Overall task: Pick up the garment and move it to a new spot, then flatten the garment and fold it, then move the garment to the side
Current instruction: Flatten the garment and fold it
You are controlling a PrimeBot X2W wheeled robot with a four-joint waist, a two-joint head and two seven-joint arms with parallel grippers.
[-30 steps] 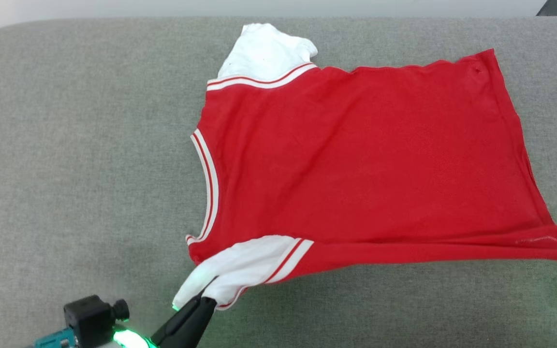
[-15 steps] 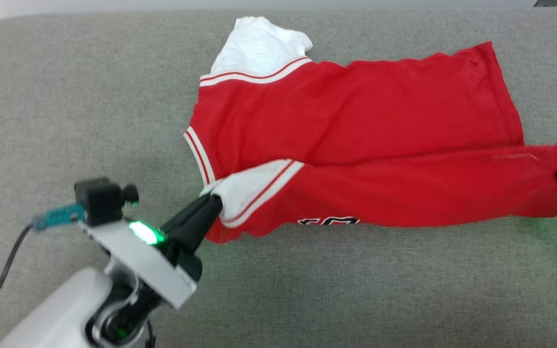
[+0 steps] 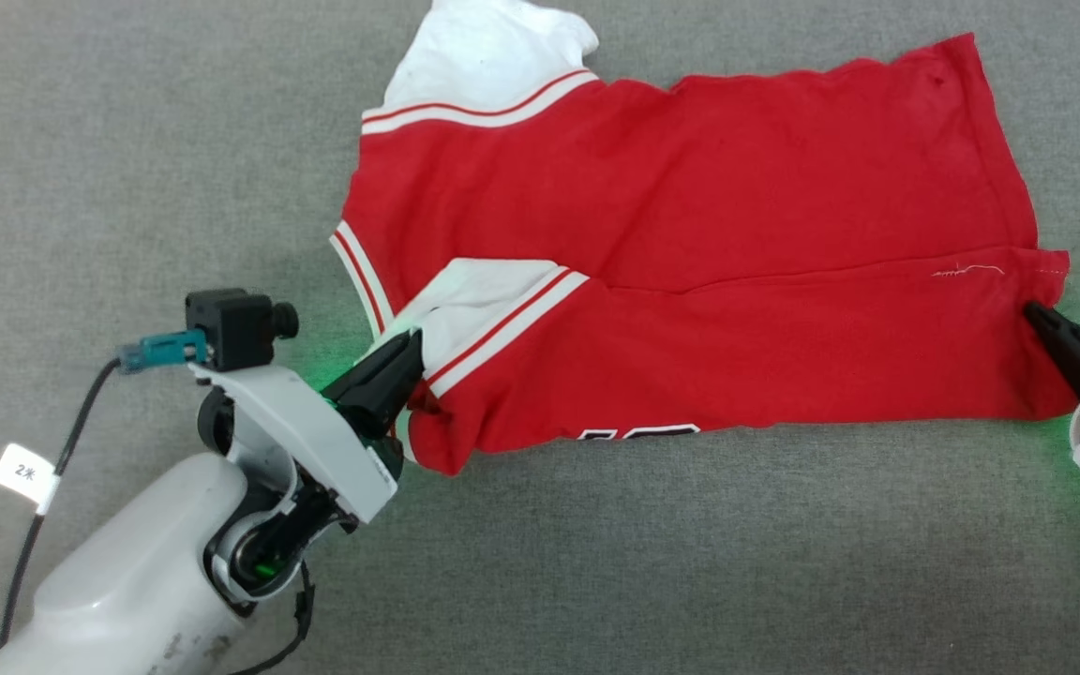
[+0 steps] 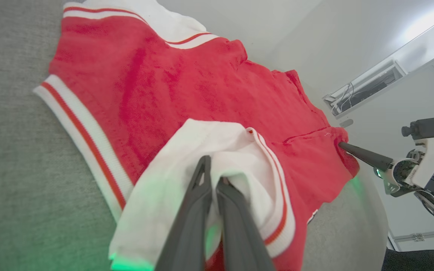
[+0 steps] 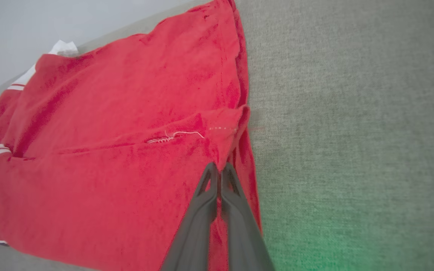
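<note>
- Nearest you in the head view, the pale left forearm (image 3: 127, 581) rises from the lower left corner, with a black wrist camera (image 3: 235, 328) on top. A dark cable (image 3: 52, 441) with a white tag (image 3: 24, 473) runs off to the left.
- Your left pincer (image 3: 409, 342) is clamped shut on the garment's (image 3: 690, 234) near sleeve (image 3: 474, 300). In the left wrist view, its two dark fingers (image 4: 198, 210) sit almost together with the white cloth bunched around their tips.
- At the right edge, your right pincer (image 3: 1032, 309) is closed on the garment's hem corner (image 3: 1046, 272). In the right wrist view, the fingers (image 5: 205, 203) are pressed together with red cloth pinched at the tips.
- The garment lies on the grey fabric surface (image 3: 127, 141), spread sideways, with its neck to the robot's left and its hem to the right.
- Its near long side is doubled over onto the body, forming a red flap (image 3: 737, 356) that runs between the two pincers.
- A strip of black-and-white lettering (image 3: 638, 433) peeks out at the flap's near edge.
- A loose white thread (image 3: 967, 272) shows on the flap's upper edge, close to the right pincer.
- Beyond the flap, the red body lies mostly flat with shallow creases. The red-and-white striped neck trim (image 3: 357, 272) curves along its left edge.
- Farthest off, the other white sleeve (image 3: 493, 47) lies at the top, partly cut by the frame.
- Green light tints the surface beside both pincers.
</note>
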